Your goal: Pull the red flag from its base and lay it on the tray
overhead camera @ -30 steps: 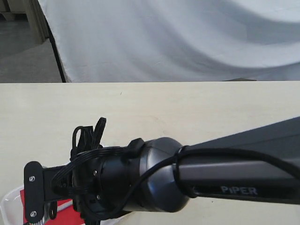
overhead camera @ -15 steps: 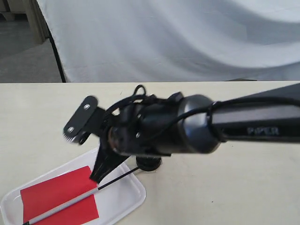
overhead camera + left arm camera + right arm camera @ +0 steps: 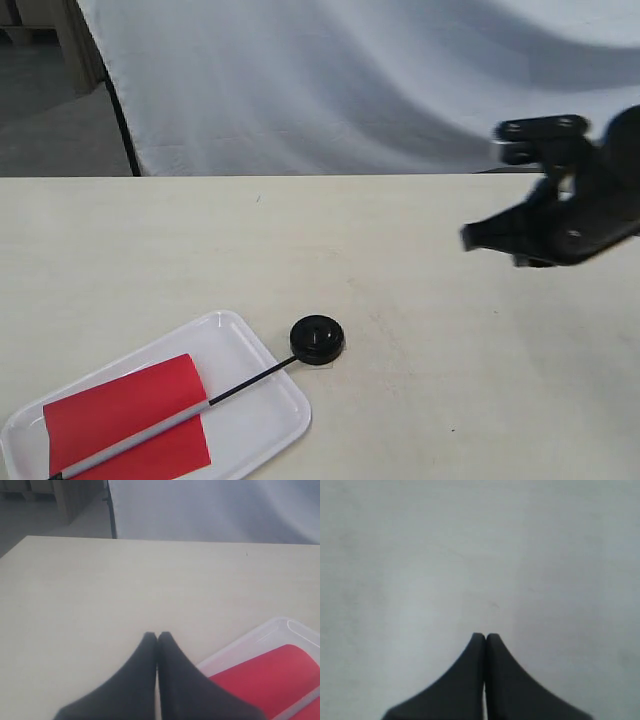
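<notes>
Nearest the camera, the red flag (image 3: 125, 415) lies flat in the tray (image 3: 250, 358), stick tip reaching the base (image 3: 317, 340) just beyond. Left gripper (image 3: 157, 635) sits beside the tray, right gripper (image 3: 485, 636) hangs farther back; both are closed and empty. Placement appears complete; only parking the arms remains.

Plain red flag (image 3: 120, 405), white tray (image 3: 240, 345), black base (image 3: 317, 339), pale beige table (image 3: 450, 330).

No legible text, label, brand, number or sign in any view. Surfaces checked: flag (image 3: 125, 415) plain red, tray (image 3: 243, 343) plain white, base (image 3: 317, 339) plain black. Exterior view: right arm (image 3: 588, 205) blurred, any marking on it unreadable
</notes>
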Controlling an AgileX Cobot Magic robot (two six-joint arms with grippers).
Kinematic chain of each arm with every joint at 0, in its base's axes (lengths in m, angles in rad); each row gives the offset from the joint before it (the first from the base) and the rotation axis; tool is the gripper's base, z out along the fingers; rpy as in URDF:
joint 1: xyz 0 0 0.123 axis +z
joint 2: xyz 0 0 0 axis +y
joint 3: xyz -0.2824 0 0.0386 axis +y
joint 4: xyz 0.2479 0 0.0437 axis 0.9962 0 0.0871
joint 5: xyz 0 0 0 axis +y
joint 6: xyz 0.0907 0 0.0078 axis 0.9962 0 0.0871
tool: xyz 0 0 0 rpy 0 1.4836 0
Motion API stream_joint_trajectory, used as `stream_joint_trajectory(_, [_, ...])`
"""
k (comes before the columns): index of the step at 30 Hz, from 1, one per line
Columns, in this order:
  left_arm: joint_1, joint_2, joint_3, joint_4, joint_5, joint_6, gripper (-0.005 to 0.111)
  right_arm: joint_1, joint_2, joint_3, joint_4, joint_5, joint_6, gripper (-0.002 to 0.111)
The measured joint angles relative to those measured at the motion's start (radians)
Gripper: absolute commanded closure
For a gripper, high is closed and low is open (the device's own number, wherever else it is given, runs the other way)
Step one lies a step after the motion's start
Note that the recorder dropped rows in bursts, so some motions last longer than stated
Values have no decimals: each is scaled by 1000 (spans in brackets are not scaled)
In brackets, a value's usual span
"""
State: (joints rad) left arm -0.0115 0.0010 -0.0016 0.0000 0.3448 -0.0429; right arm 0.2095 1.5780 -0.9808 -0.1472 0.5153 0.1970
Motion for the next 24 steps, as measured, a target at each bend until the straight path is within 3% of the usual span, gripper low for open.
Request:
stream_joint_trajectory(5, [0, 0, 0, 0, 0, 0, 107, -283, -143, 165, 45, 18, -31, 109])
stream_joint_trajectory(8, [0, 0, 0, 0, 0, 0, 107, -369, -260, 226, 102, -8, -38, 109])
stream_joint_trajectory(16, [0, 0, 0, 0, 0, 0, 107, -386, -682, 292, 147, -132, -54, 109])
stream_joint_trajectory(24, [0, 0, 0, 0, 0, 0, 107, -386, -1262, 560, 177, -453, -28, 109])
